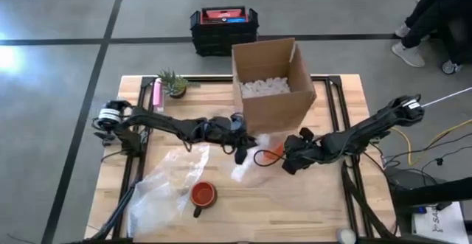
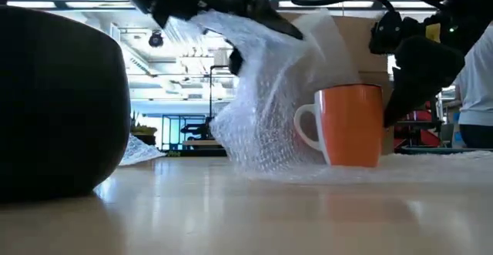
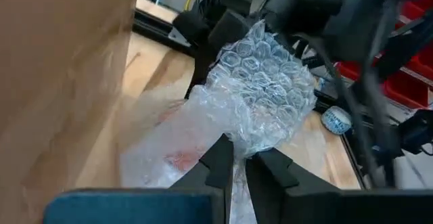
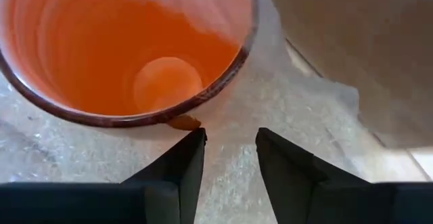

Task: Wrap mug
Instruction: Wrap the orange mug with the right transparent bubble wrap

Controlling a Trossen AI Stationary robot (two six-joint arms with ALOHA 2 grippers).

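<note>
right now my left gripper (image 3: 239, 158) is pinched onto a raised edge of the bubble wrap (image 3: 260, 92), holding the sheet up off the wooden table (image 1: 310, 207) just in front of the cardboard box (image 1: 274, 78). my right gripper (image 4: 230, 149) hangs beside the orange mug (image 2: 352, 124) with its fingers (image 4: 179, 166) a little apart and nothing between them. the mug stands upright on the flat part of that same sheet, near the middle of the table, with its white handle turned toward the lifted wrap.

i judge the mug to be glazed ceramic: stiff, fairly heavy, slick on its wall and breakable if tipped or knocked. its round, straight-sided body has a dark rim and an orange inside, and the best hold is across the rim or wall, or else a steadying press from outside. the wrap is the opposite: thin clear plastic studded with little air cells, very light, floppy and crinkly, so it will drape and spring back unless kept taut. taking it by an edge, as i do now, looks right.

a second mug (image 1: 203, 194), reddish, sits on the bare wood beside another clear plastic sheet (image 1: 158, 189) nearer the table's front. white packing fill (image 1: 264, 87) lies inside the box.
</note>
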